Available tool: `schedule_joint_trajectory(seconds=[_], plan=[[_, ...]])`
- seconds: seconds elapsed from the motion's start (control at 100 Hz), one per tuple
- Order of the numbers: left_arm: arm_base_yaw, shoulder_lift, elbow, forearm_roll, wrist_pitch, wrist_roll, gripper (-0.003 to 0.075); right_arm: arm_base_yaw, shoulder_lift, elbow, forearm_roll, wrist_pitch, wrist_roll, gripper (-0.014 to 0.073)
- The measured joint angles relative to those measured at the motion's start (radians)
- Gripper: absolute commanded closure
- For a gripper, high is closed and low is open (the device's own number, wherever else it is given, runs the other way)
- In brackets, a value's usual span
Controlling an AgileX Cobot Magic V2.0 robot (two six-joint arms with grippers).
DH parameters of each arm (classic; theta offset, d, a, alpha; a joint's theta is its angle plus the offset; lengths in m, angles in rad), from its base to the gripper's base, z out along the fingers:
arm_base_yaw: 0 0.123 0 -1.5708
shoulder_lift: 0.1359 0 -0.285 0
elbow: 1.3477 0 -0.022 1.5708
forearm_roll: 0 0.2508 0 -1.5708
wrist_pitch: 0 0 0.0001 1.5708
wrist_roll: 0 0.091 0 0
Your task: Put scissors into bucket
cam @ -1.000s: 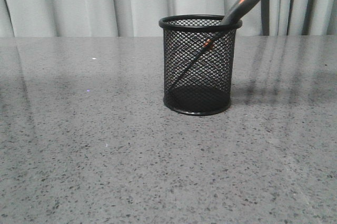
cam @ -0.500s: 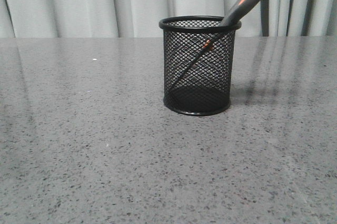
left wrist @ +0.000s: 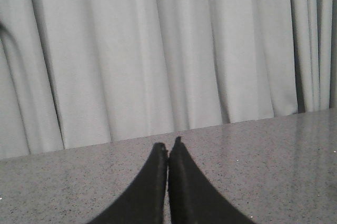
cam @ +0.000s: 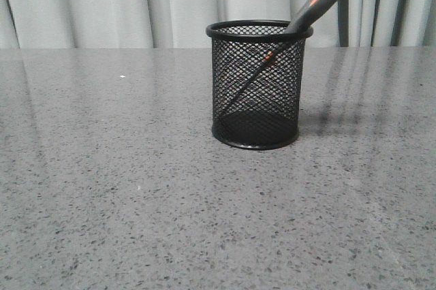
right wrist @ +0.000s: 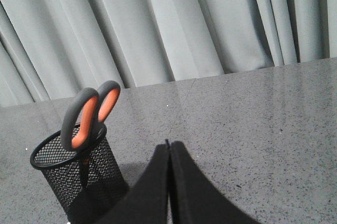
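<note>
While the scissors (cam: pixel 320 1) are leaning blades-down inside the bucket (cam: pixel 257 86), handles jutting past the rim toward two o'clock, both the left gripper (left wrist: pixel 168 150) and right gripper (right wrist: pixel 168 148) are sitting closed, holding nothing. Top-heavy handles could be tipping the light bucket if anything bumps it.

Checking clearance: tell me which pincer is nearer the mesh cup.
Right. The right pincer has the mesh cup close beside it; the left pincer faces only table and curtain.
</note>
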State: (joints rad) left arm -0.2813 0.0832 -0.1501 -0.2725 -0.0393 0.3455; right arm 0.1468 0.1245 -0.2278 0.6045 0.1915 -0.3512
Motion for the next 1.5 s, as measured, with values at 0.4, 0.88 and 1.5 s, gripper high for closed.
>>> schedule_joint_trajectory(seconds=[0.4,0.88,1.5], plan=[[0.0,0.0,0.0,-0.004,0.0,0.0,0.0741,0.0,0.0,0.0,0.004,-0.004,0.002,0.0665],[0.002,0.0,0.005,-0.004,0.0,0.0,0.0741,0.0,0.0,0.0,0.004,-0.004,0.002,0.0665],[0.216,-0.086,0.147,0.21,0.154,-0.224,0.0741,0.0,0.0,0.002,0.004,-0.006,0.002,0.0665]])
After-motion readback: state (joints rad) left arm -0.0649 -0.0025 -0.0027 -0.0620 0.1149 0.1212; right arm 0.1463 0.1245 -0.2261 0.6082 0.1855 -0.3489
